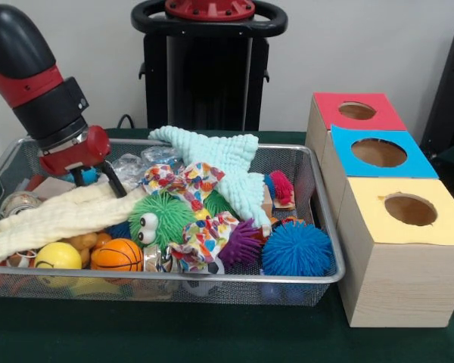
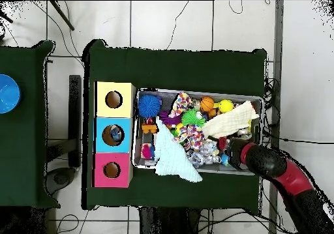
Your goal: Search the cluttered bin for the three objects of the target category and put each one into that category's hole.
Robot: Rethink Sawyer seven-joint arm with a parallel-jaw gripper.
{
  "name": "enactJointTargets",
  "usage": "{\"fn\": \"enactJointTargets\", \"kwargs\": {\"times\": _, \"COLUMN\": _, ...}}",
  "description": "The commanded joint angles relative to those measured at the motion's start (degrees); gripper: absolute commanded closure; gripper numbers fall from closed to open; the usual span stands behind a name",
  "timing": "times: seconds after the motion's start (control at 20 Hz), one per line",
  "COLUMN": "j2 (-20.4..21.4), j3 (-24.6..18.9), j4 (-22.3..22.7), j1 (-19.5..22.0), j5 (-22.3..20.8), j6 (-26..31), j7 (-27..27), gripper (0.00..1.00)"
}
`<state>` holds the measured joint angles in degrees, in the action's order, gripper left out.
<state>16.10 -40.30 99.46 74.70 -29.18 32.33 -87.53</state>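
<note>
So the arm is down in the wire bin [image 1: 327, 227] at its left end in the front view; the gripper [image 1: 98, 178] is poking in between the cream cloth [image 1: 57, 215] and some crinkly clear plastic [image 1: 132, 168]; honestly can't tell if the fingers are open or pinched on anything, the cloth hides the tips.

Progress-wise: the overhead view shows something small sitting down inside the blue box [image 2: 113, 135] hole, while the yellow box [image 2: 113, 100] and red box [image 2: 112, 170] holes look empty from there; so my guess is one item is already sorted and two are left, but I can't make out what that item is, so the target category is a guess too.

What's left in the bin is a proper mess: a blue spiky ball [image 1: 296, 249] near the right end, a purple spiky ball [image 1: 241, 243] just beside it, a green spiky ball with googly eyes [image 1: 160, 219] in the middle, a mini basketball [image 1: 116, 255] and yellow ball [image 1: 57, 255] at the near left; more bits are buried.

Main obstacles: the cream cloth draped over the left side, the mint cloth [image 1: 227, 162] hanging over the far rim and centre, plus a colourful patterned cloth [image 1: 200, 215] tangled through the middle; anything underneath will likely need digging out first.
</note>
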Motion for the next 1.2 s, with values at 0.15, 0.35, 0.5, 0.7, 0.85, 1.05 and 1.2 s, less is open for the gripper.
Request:
{"fn": "enactJointTargets", "kwargs": {"times": 0.15, "j2": -3.1, "j3": -1.0, "j4": -4.6, "j1": 2.2, "j5": -5.0, "j6": 8.1, "j7": 17.4, "gripper": 0.00}}
{"fn": "enactJointTargets", "kwargs": {"times": 0.35, "j2": -1.5, "j3": -1.8, "j4": -3.5, "j1": 3.1, "j5": -4.6, "j6": 10.0, "j7": 17.3, "gripper": 0.00}}
{"fn": "enactJointTargets", "kwargs": {"times": 0.5, "j2": 0.7, "j3": -2.4, "j4": -2.0, "j1": 3.5, "j5": -4.2, "j6": 10.9, "j7": 16.2, "gripper": 0.00}}
{"fn": "enactJointTargets", "kwargs": {"times": 0.7, "j2": 1.3, "j3": -3.3, "j4": -0.7, "j1": 4.2, "j5": -3.9, "j6": 11.1, "j7": 15.2, "gripper": 0.00}}
{"fn": "enactJointTargets", "kwargs": {"times": 0.85, "j2": 0.2, "j3": -3.9, "j4": -1.0, "j1": 3.4, "j5": -3.3, "j6": 11.8, "j7": 14.5, "gripper": 0.00}}
{"fn": "enactJointTargets", "kwargs": {"times": 1.05, "j2": -1.0, "j3": -3.7, "j4": -0.3, "j1": 2.9, "j5": -3.9, "j6": 9.7, "j7": 12.8, "gripper": 0.00}}
{"fn": "enactJointTargets", "kwargs": {"times": 1.2, "j2": -0.8, "j3": -3.9, "j4": 0.4, "j1": 2.7, "j5": -3.5, "j6": 9.5, "j7": 12.0, "gripper": 0.00}}
